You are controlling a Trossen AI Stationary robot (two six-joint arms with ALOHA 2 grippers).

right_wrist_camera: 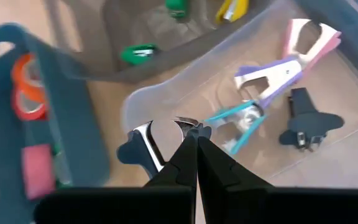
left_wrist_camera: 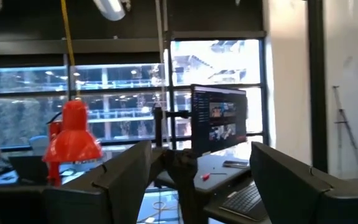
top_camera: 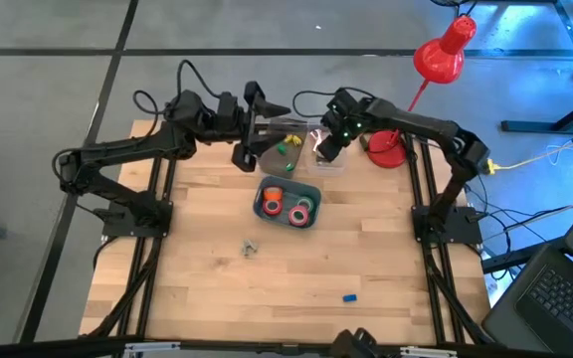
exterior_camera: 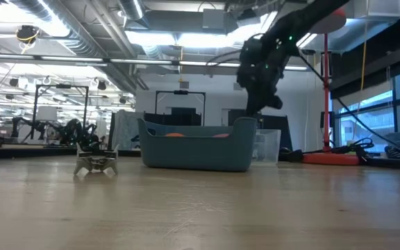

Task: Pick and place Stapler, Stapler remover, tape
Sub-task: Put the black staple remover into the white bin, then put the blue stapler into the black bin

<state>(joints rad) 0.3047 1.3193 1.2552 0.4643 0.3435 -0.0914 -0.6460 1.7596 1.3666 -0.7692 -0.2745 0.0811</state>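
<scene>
A blue bin (top_camera: 263, 189) in the middle of the table holds red and green tape rolls (top_camera: 299, 211), also seen as tape rolls (right_wrist_camera: 27, 93). Behind it, a clear tray (right_wrist_camera: 166, 93) holds several staple removers: chrome-and-black (right_wrist_camera: 143, 146), teal (right_wrist_camera: 235, 124), purple (right_wrist_camera: 269, 74), pink (right_wrist_camera: 309, 37). A second clear tub (top_camera: 285, 144) holds small green and yellow staplers (right_wrist_camera: 138, 53). My right gripper (top_camera: 326, 149) (right_wrist_camera: 196, 138) is shut, points steeply down and hangs above the tray. My left gripper (top_camera: 265, 127) (left_wrist_camera: 197, 186) stands open and raised, holding nothing.
One staple remover (top_camera: 251, 248) (exterior_camera: 96, 163) lies alone on the bare wood, nearer the front than the bin. A small blue block (top_camera: 349, 296) lies near the front edge. A red lamp (top_camera: 444, 55) rises from its base (top_camera: 386, 149) at the far right.
</scene>
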